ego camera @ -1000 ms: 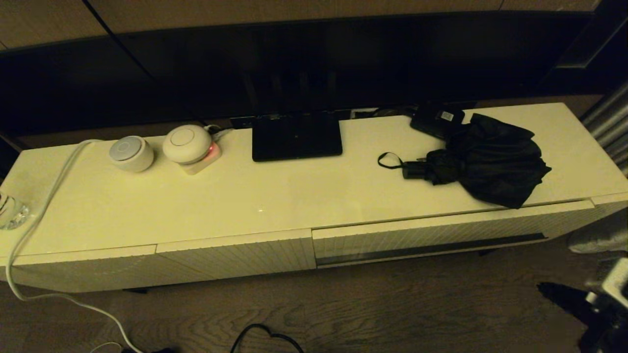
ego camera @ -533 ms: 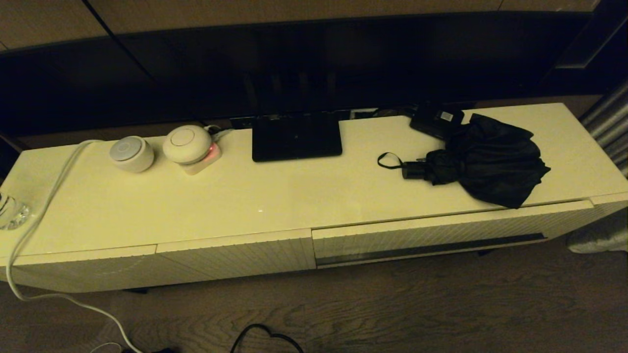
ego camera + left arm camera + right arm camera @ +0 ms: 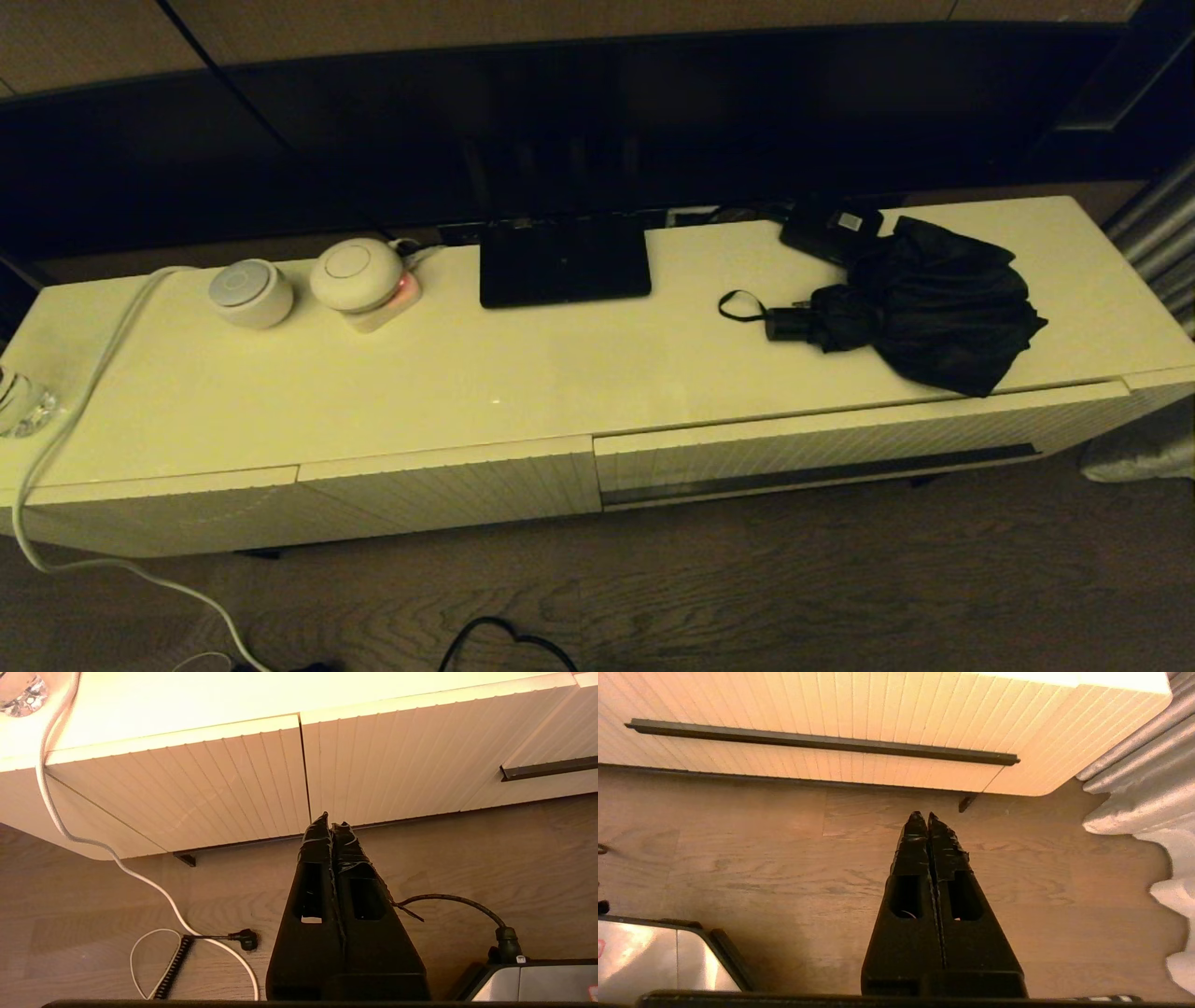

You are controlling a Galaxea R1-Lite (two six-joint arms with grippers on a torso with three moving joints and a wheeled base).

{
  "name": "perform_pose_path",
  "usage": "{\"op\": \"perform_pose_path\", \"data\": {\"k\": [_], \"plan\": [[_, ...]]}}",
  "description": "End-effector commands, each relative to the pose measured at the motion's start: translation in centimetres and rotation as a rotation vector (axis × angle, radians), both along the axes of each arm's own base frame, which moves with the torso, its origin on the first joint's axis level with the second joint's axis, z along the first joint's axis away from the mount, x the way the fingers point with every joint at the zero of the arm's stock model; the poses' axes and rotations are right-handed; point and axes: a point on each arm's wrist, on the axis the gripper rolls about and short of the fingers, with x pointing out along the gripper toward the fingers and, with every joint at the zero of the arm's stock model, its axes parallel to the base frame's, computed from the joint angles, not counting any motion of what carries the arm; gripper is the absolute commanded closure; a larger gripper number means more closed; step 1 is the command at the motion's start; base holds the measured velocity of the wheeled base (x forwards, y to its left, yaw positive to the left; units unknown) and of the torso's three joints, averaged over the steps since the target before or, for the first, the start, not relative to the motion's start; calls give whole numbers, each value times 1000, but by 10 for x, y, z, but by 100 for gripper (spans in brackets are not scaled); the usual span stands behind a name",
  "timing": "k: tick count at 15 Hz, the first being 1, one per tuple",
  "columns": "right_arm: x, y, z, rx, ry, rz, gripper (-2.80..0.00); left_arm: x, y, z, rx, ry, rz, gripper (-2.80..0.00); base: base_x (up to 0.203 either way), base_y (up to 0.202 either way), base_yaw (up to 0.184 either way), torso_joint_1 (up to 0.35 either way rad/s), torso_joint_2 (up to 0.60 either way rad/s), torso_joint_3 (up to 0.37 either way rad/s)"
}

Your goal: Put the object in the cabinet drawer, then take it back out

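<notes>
The object, a black folding umbrella (image 3: 934, 313) with bunched fabric, lies on the right part of the cream cabinet top (image 3: 523, 373), its handle and wrist loop pointing left. Below it the cabinet drawer (image 3: 840, 448) is closed, its ribbed front and dark slot (image 3: 822, 743) showing in the right wrist view. Neither arm appears in the head view. My right gripper (image 3: 923, 816) is shut and empty above the wooden floor, short of the drawer front. My left gripper (image 3: 326, 820) is shut and empty, low before the narrower ribbed front (image 3: 187, 784).
A flat black box (image 3: 831, 229) lies behind the umbrella. A dark stand base (image 3: 564, 261), two round white devices (image 3: 250, 291) (image 3: 355, 273) and a white cable (image 3: 93, 373) occupy the top. Cables (image 3: 205, 940) lie on the floor. A grey curtain (image 3: 1148, 784) hangs right of the cabinet.
The right arm, visible at the lower right edge of the head view one second ago, has withdrawn out of that view. Nothing on the cabinet has moved.
</notes>
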Motion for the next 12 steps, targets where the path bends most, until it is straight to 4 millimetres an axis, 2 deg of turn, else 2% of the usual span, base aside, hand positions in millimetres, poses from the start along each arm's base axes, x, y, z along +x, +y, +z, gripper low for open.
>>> {"op": "perform_pose_path", "data": {"k": [1, 3, 12], "plan": [[4, 1, -6, 2, -71, 22, 0, 0, 0, -1, 0, 3, 0, 0, 0, 0, 0, 0, 0, 0], [4, 1, -14, 28, 3, 48, 0, 0, 0, -1, 0, 3, 0, 0, 0, 0, 0, 0, 0, 0], [4, 1, -13, 90, 1, 43, 0, 0, 0, -1, -1, 3, 0, 0, 0, 0, 0, 0, 0, 0]]}}
